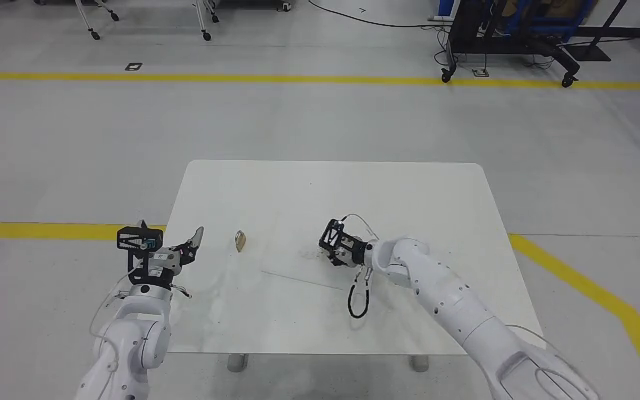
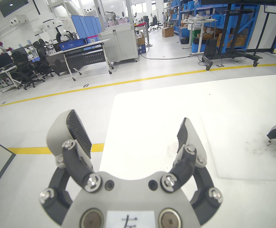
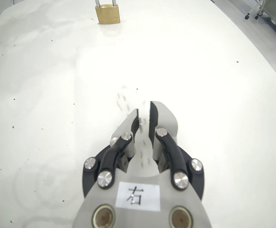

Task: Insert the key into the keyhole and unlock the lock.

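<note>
**Desk:** Where does the brass padlock (image 3: 107, 14) lie?

**Photographer:** Upright on the white table (image 1: 400, 190), between the two arms and nearer the left one. Its body is turned toward the right gripper (image 3: 144, 109) and its steel shackle points up. The two are well apart. Both shackle legs enter the body, so it looks locked.

**Desk:** And the jaws?

**Photographer:** The left gripper (image 2: 129, 121) hangs at the table's left edge with its jaws spread wide, holding nothing. The right gripper sits low over a clear mat (image 2: 232, 133), its jaws drawn almost together with a slim gap between the pads. I cannot tell whether the key is pinched in that gap. It is too small to pick out.

**Desk:** Which step is this?

**Photographer:** The opening one, by my reading: securing the key. Nothing has reached the padlock, and I cannot see the keyhole from here.

**Desk:** What does the next move call for?

**Photographer:** Probably a firm pinch on the key with its blade pointing outward. The left gripper would likely have to steady the loose padlock so it does not slide. After that comes lining the blade up squarely with the keyhole before pushing in and turning.
</note>
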Controlling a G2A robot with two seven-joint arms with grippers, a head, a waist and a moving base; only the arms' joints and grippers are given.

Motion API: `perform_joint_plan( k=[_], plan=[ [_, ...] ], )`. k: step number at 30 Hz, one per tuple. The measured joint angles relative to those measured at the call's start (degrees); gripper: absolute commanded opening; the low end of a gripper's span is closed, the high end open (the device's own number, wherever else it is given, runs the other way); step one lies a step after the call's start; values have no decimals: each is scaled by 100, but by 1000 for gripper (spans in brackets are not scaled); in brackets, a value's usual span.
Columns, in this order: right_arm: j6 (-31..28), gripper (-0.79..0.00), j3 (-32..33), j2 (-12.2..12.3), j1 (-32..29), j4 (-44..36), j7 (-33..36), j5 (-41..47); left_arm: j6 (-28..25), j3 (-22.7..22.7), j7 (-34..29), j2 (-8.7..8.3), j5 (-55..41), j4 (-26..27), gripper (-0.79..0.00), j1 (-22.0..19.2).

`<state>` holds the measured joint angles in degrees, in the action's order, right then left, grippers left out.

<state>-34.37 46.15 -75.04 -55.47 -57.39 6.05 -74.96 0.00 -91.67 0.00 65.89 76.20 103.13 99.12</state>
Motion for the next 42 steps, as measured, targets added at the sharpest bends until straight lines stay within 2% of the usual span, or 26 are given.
perform_joint_plan(
  k=[9,14,20,23,27,38,40,42],
  plan=[
    [-376,-785,212,129,-43,-296,-255,-281,0,0,0,0,0,0,0,0],
    [-442,-785,529,246,-194,-748,-314,-235,0,0,0,0,0,0,0,0],
    [-738,-785,1362,453,-759,-1475,-511,780,0,0,0,0,0,0,0,0],
    [-949,-785,1775,534,-1064,-1690,-315,1641,0,0,0,0,0,0,0,0],
    [-1210,-785,2009,585,-1217,-1699,93,2654,0,0,0,0,0,0,0,0],
    [-1202,-785,2002,583,-1214,-1694,69,2606,-20,9,-8,6,-20,-4,0,-6],
    [-1244,-785,1958,555,-1332,-1645,-101,2816,-280,9,-165,39,-368,-49,0,-99],
    [-1365,-785,1893,512,-1429,-1468,-350,3357,-695,47,-352,68,-1135,-82,0,-246]
  ],
)
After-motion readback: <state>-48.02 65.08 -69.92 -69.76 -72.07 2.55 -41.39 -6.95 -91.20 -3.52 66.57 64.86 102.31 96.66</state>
